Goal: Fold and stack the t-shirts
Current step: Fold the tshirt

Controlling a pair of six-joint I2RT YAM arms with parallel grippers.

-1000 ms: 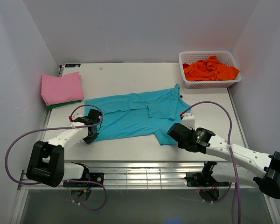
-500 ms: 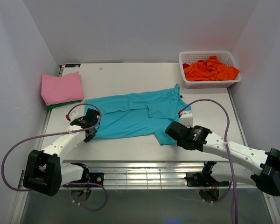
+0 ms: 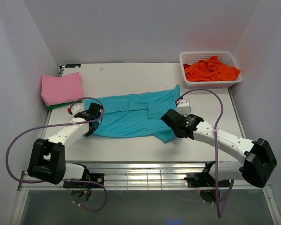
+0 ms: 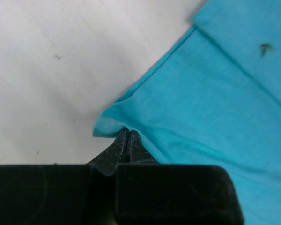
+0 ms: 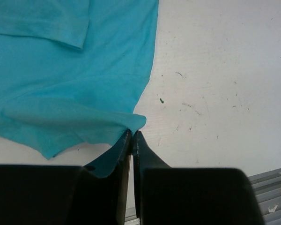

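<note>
A turquoise t-shirt (image 3: 131, 115) lies spread across the middle of the table. My left gripper (image 3: 90, 123) is shut on its near left corner (image 4: 113, 123), which is lifted off the table. My right gripper (image 3: 174, 125) is shut on its near right corner (image 5: 133, 123), also lifted. A folded pink t-shirt (image 3: 62, 87) lies on a green one at the far left. Orange t-shirts (image 3: 210, 69) fill a white basket (image 3: 210, 83) at the far right.
The white walls stand close to the table on the left, the right and the back. A metal rail (image 3: 140, 171) runs along the near edge between the arm bases.
Both grippers have moved away from the near edge with the shirt's near corners in them, drawing its near hem over the shirt. The near right flap still trails on the table.
</note>
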